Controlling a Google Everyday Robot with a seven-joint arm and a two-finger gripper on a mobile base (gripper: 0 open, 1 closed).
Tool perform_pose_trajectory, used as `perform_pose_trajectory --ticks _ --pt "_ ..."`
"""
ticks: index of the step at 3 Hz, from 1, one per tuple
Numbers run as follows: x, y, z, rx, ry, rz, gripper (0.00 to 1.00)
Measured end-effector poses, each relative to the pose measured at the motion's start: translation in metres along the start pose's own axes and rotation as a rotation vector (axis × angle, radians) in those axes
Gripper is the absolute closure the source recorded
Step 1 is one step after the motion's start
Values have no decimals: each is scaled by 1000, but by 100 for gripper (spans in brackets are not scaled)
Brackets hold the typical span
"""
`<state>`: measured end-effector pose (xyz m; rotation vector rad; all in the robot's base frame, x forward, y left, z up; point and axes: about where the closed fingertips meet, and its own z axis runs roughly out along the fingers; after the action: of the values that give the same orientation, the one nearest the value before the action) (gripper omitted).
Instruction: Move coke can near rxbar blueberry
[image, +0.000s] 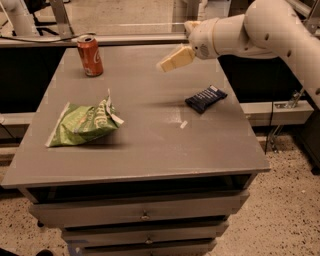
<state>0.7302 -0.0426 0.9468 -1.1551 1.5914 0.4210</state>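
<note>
The coke can (90, 56) stands upright at the far left corner of the grey table (150, 145). The rxbar blueberry (205, 99), a flat dark navy bar, lies on the right side of the table. My gripper (173, 60) hangs in the air above the far middle of the table, on the end of the white arm (240, 32) that reaches in from the right. It is to the right of the can and up-left of the bar, touching neither. It holds nothing that I can see.
A green chip bag (82, 124) lies on the left side of the table, nearer than the can. A small pale glint of light shows mid-table. Drawers (145, 215) sit under the tabletop. A ledge and rail run behind the table.
</note>
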Motion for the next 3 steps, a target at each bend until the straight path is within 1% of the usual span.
perform_pose_trajectory --ticks 1,2,3 --pt "-1 -12 40 25 -56 25 0" --pt "0 -21 75 33 -75 39 0" --pt "8 -30 107 35 -67 59 0"
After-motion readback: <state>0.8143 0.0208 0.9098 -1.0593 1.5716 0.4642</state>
